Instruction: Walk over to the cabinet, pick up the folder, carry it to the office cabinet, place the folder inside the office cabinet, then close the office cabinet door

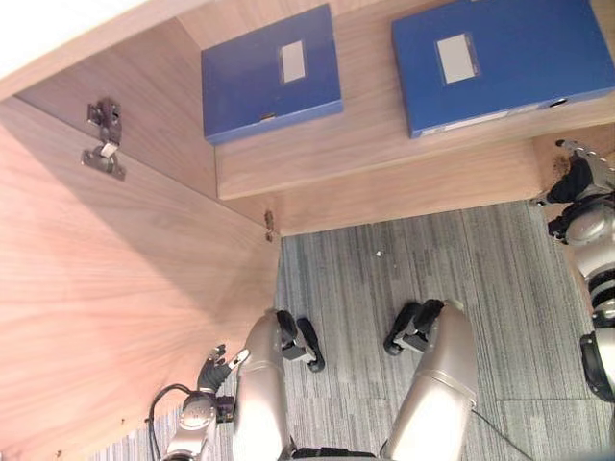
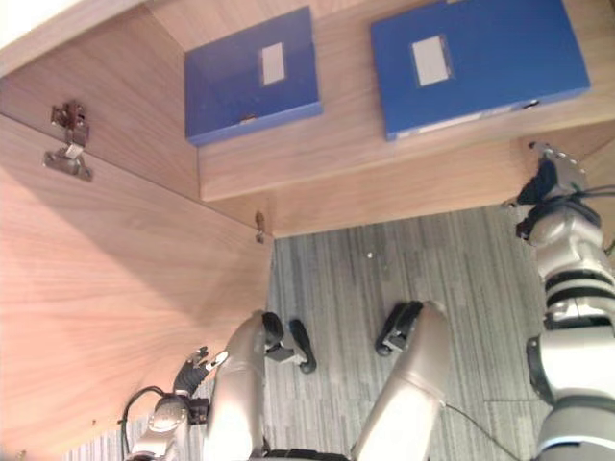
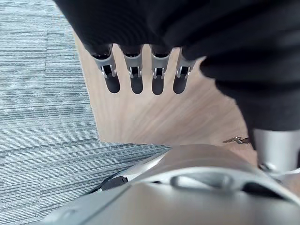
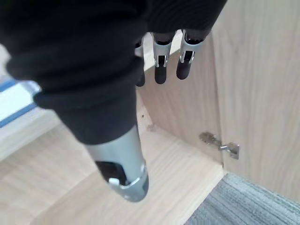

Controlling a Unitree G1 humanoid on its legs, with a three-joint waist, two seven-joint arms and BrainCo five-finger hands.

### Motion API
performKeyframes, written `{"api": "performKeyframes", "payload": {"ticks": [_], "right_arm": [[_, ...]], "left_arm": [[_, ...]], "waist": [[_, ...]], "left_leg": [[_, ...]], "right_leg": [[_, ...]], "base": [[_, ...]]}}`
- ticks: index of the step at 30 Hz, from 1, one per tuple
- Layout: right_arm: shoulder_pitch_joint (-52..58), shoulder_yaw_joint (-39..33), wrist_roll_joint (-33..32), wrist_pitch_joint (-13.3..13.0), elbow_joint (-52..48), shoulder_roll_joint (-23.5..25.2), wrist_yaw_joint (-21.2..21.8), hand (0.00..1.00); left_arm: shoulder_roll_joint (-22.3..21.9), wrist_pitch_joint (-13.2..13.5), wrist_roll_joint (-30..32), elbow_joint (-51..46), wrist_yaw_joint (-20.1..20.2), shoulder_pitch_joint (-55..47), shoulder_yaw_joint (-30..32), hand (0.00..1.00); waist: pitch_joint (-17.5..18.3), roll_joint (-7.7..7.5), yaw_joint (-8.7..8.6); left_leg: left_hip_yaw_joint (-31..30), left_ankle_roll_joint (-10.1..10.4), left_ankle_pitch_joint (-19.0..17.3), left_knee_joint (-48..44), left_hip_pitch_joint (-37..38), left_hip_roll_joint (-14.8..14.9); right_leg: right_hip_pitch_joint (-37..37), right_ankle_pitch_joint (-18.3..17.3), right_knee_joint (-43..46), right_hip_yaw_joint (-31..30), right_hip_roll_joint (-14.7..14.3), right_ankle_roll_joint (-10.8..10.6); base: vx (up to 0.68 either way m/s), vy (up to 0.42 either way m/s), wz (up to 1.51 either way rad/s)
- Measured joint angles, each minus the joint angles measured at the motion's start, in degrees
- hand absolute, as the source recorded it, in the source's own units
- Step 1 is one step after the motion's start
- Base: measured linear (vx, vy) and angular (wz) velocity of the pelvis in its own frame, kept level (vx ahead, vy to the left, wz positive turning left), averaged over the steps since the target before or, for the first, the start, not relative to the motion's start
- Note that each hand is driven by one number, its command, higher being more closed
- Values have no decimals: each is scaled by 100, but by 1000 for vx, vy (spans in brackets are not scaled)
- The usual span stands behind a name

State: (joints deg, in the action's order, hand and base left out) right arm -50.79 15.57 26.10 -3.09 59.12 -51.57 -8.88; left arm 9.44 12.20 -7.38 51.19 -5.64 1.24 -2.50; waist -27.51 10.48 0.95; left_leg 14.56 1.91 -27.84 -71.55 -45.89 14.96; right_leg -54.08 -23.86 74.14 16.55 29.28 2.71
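The left hand hung low beside the open cabinet door. Its fingers were straight and slightly apart, holding nothing. They pointed along the door's wood face, and whether they touched it could not be told. The right hand was raised at the far right, just under the shelf edge. Its fingers were also extended and empty, aimed into a wooden compartment with a metal hinge on its side wall.

Two blue folders lay flat on the office cabinet's shelf, well apart from both hands. The smaller folder was toward the left and the larger folder toward the right, each with a pale label on its cover. The door stood wide open, with a door hinge near its upper end. Grey striped carpet covered the floor below the cabinet.
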Motion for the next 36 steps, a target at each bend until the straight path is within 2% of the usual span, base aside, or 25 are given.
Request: {"api": "performKeyframes", "payload": {"ticks": [7,9,16,19,27,33,36], "right_arm": [[-239,564,250,-63,-189,56,154,0],[-397,708,394,-69,-241,62,198,0],[-602,952,443,-59,-258,69,336,0],[-716,1102,390,-59,-273,66,557,0],[-1135,1526,-295,-74,-320,-25,1249,0],[-1478,1860,-351,-103,-382,-421,1696,0],[-1614,2096,-256,-127,-468,-493,1796,0]], "left_arm": [[-9,1,-71,-108,26,39,59,0],[-3,0,-153,-127,32,39,96,0],[-14,1,-199,-245,45,70,170,0],[-12,-8,-241,-351,54,76,220,0],[-16,-40,-391,-601,173,75,443,0],[-15,-65,-393,-684,287,64,600,0],[-17,-112,-392,-690,291,23,654,0]], "waist": [[-11,3,190],[-10,5,196],[-14,-2,286],[-19,-9,303],[-76,-97,361],[-105,-141,407],[-152,-214,409]], "left_leg": [[-119,25,-17,-312,-348,158],[-112,41,-5,-387,-477,247],[-197,37,25,-532,-757,246],[-270,36,28,-624,-914,246],[-382,30,55,-842,-1386,250],[-399,17,143,-915,-1711,241],[-423,22,162,-959,-1801,248]], "right_leg": [[-202,-168,298,95,65,10],[-291,-175,352,125,80,23],[-462,-210,514,185,195,58],[-544,-235,596,225,229,96],[-934,-293,842,225,319,126],[-1254,-296,977,218,421,137],[-1318,-320,1042,212,436,169]], "base": [[-30,-54,9],[-35,-44,11],[-22,-28,9],[-19,-25,9],[-21,-27,7],[-23,-30,10],[-24,-31,5]]}}
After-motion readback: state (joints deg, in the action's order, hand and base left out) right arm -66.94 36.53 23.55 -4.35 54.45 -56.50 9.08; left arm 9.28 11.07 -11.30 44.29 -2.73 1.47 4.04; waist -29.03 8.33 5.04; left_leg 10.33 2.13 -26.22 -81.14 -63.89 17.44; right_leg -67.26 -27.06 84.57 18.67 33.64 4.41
